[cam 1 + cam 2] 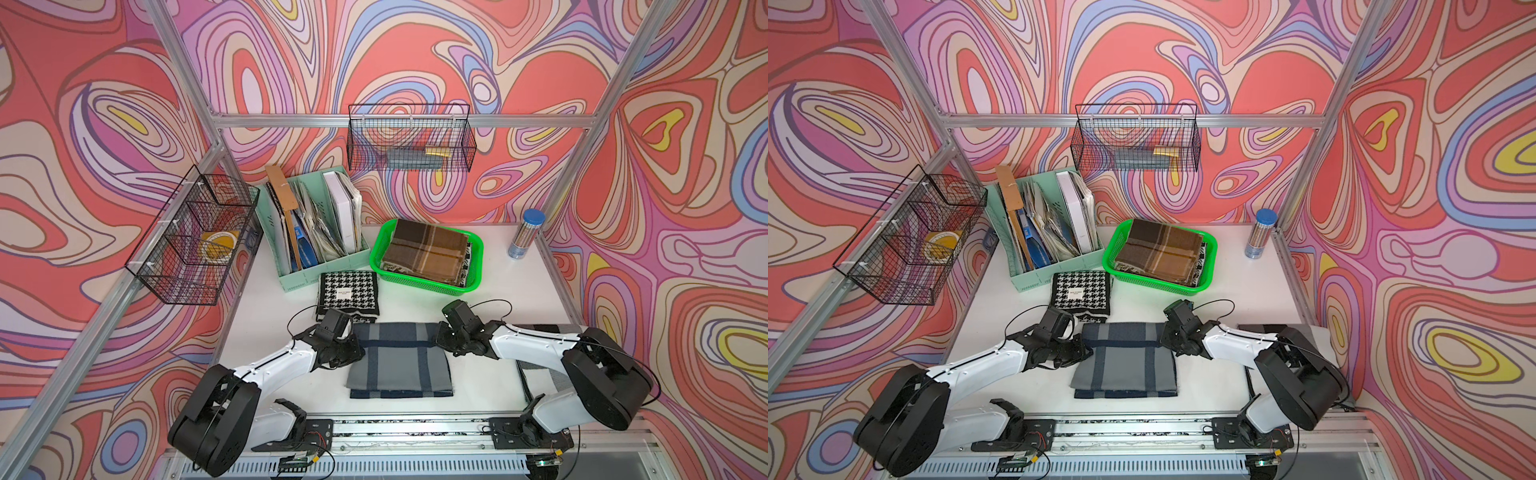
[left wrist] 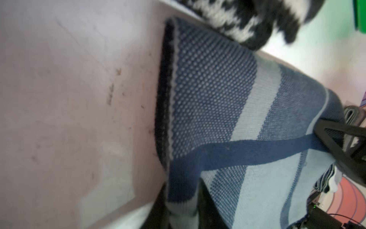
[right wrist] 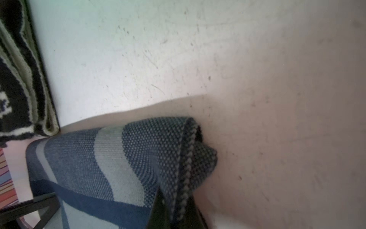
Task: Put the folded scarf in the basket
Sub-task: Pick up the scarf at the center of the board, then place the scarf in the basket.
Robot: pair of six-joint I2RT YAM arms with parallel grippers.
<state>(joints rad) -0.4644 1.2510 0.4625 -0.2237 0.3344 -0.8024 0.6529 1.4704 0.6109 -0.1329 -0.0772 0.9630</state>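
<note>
Top views both show a white, scuffed surface (image 1: 498,286) boxed in by aluminium framing and walls printed with pink, red and lilac swirls. The folded grey-blue scarf (image 1: 399,361) lies at the near middle of the surface, well apart from the green basket (image 1: 415,283), which stands farther back and already holds a brown plaid scarf (image 1: 428,247).

The left pincer (image 2: 182,210) is clamped on one side edge of the grey-blue scarf. The right pincer (image 3: 176,216) is clamped on the opposite edge, where the cloth bunches between its fingers. From above, both sets of fingertips are hidden under the wrists.

A houndstooth scarf (image 1: 348,291) lies just behind the grey-blue one, and the left arm covers its near corner. Behind that stands a mint file rack (image 1: 311,232) stuffed with papers. A blue-capped tube (image 1: 527,235) stands at the far right corner.

Two black wire baskets hang from the frame, the side wire basket (image 1: 195,241) on the left and the back wire basket (image 1: 409,139) behind. The side one holds what may be a yellow roll of tape. The back one holds flat grey and yellow things too small to name.

Another grey cloth (image 1: 536,365) is mostly covered by the right arm. A black-and-white edge peeks out from under the brown scarf.
</note>
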